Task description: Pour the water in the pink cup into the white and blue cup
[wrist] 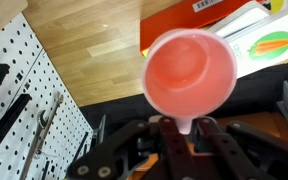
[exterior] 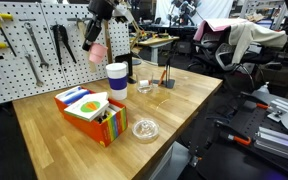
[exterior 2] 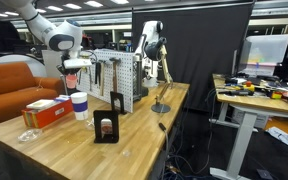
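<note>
Held aloft: pink cup.
Gripper clamped on its handle (mouth toward wrist camera), above white and blue cup.

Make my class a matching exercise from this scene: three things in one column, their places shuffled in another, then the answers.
1 pink cup
2 white and blue cup
3 hand tools

A hanging on the pegboard
B held by the gripper, above the table
C standing on the table beside the orange box

Pairs: 1-B, 2-C, 3-A
</note>
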You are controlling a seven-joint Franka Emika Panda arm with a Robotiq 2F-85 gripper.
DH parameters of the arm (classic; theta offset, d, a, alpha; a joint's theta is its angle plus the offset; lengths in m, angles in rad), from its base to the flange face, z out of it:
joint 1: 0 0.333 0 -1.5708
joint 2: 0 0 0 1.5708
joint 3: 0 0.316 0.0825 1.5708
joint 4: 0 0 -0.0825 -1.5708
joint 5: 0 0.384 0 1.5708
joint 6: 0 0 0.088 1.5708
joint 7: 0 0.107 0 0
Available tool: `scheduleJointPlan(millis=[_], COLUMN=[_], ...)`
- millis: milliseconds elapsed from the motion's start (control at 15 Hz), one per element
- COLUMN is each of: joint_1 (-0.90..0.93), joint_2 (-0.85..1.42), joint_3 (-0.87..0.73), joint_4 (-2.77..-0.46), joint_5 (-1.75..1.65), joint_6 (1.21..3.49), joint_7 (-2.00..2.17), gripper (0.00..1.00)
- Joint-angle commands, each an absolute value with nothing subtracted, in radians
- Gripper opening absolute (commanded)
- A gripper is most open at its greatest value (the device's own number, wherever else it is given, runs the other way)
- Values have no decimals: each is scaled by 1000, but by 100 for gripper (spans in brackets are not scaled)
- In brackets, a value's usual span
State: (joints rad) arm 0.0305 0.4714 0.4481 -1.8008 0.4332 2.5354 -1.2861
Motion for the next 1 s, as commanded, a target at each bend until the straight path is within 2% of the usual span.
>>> scheduleJointPlan(millis=[0,600,667,933], joint_1=[38,37,37,-10], joint_2=[470,467,467,485], joint_3=[440,444,444,495], joint_4=[-1801,-1807,-1807,-1793], joint_5=[441,442,442,561], joint_6=[2537,2546,2546,2544], joint_7=[-1288,-1288,-1288,-1321], gripper=[15,15,4,4])
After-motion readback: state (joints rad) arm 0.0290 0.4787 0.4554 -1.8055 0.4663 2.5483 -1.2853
